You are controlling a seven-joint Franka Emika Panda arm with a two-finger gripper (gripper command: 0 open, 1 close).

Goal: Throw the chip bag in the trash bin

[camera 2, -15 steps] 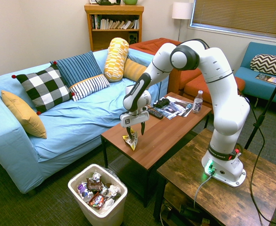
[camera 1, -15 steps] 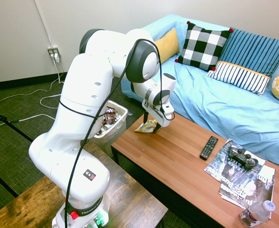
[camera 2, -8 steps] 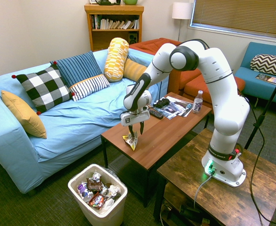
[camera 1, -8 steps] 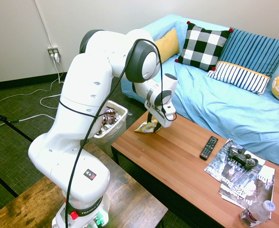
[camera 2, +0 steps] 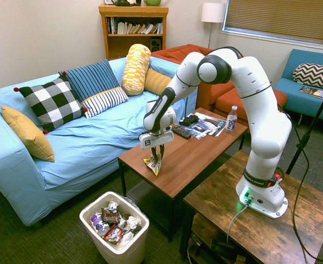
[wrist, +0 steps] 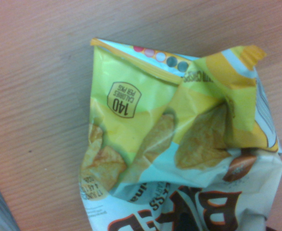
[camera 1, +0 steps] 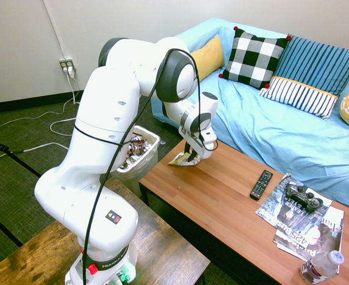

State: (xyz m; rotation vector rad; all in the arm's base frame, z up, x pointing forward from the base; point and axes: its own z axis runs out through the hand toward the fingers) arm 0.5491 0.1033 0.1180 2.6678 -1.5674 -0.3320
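The chip bag point(camera 1: 179, 159) point(camera 2: 151, 164), crumpled yellow and white, lies at the end corner of the wooden coffee table point(camera 1: 222, 199) point(camera 2: 191, 157). It fills the wrist view point(wrist: 179, 149), with printed chips and a "140" calorie badge. My gripper point(camera 1: 191, 155) point(camera 2: 157, 158) points straight down onto the bag, its fingers drawn together on the bag's upper edge. The trash bin point(camera 2: 114, 228), white with a clear liner and full of wrappers, stands on the floor below that table end. In the first exterior view the arm half hides the trash bin point(camera 1: 143, 155).
A remote point(camera 1: 261, 184), a game controller point(camera 1: 303, 196) on magazines point(camera 1: 293, 228) and a water bottle point(camera 1: 321, 266) lie further along the table. A blue sofa point(camera 2: 73, 143) with cushions runs along the table's far side. A darker wooden table point(camera 2: 260, 220) bears the arm.
The gripper has come down onto the bag, and its fingers, spread apart a second ago, have drawn together on it. The bag has stayed on the table.
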